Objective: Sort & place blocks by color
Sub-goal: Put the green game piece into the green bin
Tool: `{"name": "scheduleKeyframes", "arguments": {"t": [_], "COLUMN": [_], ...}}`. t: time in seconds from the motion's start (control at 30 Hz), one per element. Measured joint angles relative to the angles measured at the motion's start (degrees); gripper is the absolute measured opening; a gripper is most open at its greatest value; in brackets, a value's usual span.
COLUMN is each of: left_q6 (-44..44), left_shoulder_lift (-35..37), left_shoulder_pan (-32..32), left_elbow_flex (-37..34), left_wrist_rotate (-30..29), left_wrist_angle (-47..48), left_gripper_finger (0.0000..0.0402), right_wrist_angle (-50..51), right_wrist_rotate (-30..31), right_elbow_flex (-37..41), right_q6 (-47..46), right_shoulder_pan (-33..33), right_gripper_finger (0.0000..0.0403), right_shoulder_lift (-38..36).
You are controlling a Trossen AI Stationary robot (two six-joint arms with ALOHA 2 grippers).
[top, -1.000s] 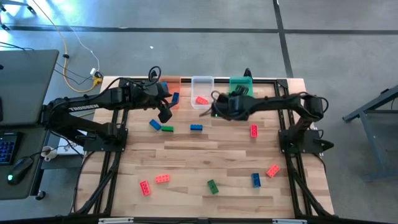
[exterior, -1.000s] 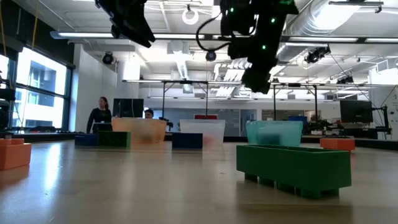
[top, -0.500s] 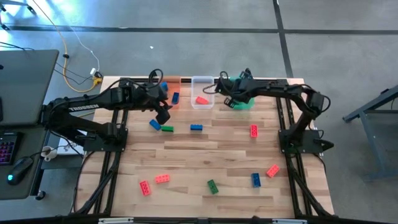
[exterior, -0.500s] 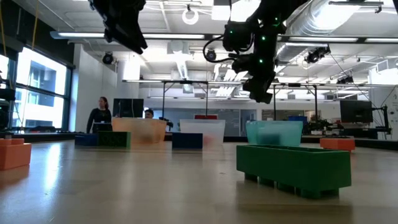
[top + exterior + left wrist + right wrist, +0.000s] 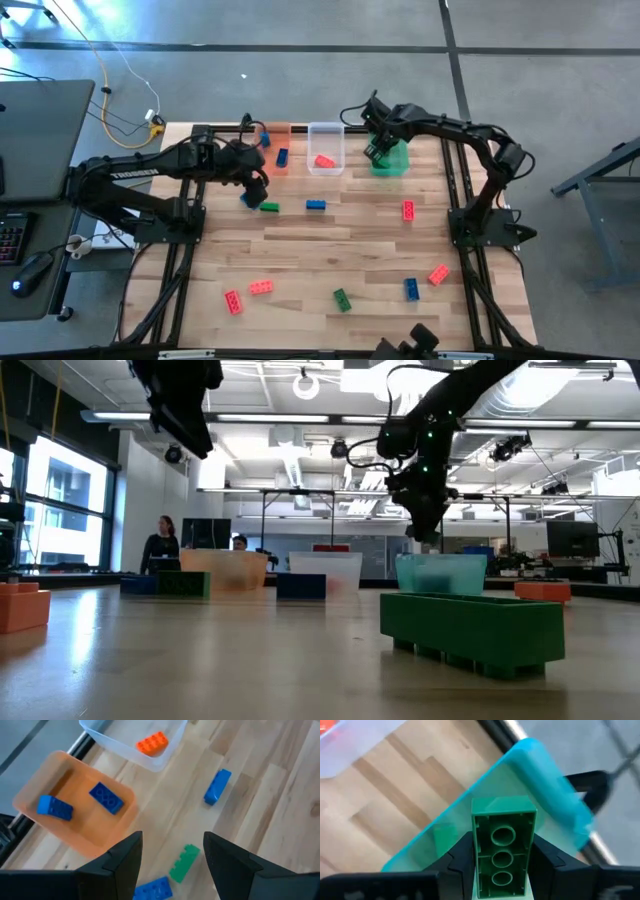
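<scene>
While poised over the green bin (image 5: 530, 785), right gripper (image 5: 502, 852) pinches a green block (image 5: 503, 847), left gripper (image 5: 172, 852) gapes empty above blue block (image 5: 152, 889) and green block (image 5: 184, 862), other blocks scattered on table (image 5: 340, 240).

two matte black jointed arms, white lettering along the left one, looping black cables

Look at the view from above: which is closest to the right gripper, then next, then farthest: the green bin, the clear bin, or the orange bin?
From the right gripper, which holds a green block:
1. Green bin, right beneath it.
2. Clear bin, in the middle of the row.
3. Orange bin, at the row's far left end.
</scene>
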State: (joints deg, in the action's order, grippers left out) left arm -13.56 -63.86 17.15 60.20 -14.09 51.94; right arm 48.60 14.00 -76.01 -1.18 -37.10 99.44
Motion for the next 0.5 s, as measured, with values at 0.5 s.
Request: {"name": "scheduleKeyframes", "arguments": {"t": [0.5], "left_q6": [-10.1], "left_shoulder_lift": [0.0], "left_shoulder_pan": [-11.4], "left_elbow_flex": [0.0], "left_wrist_rotate": [8.2], "left_wrist_angle": [1.9], "left_gripper_finger": [0.02], "right_wrist_angle": [0.0], "right_wrist_rotate": [-7.5], "right_elbow_flex": [0.0], "right_q6": [-1.8], "right_shoulder_pan": [-2.7], "right_gripper_finger": [0.0118], "right_shoulder_lift": [0.0]}}
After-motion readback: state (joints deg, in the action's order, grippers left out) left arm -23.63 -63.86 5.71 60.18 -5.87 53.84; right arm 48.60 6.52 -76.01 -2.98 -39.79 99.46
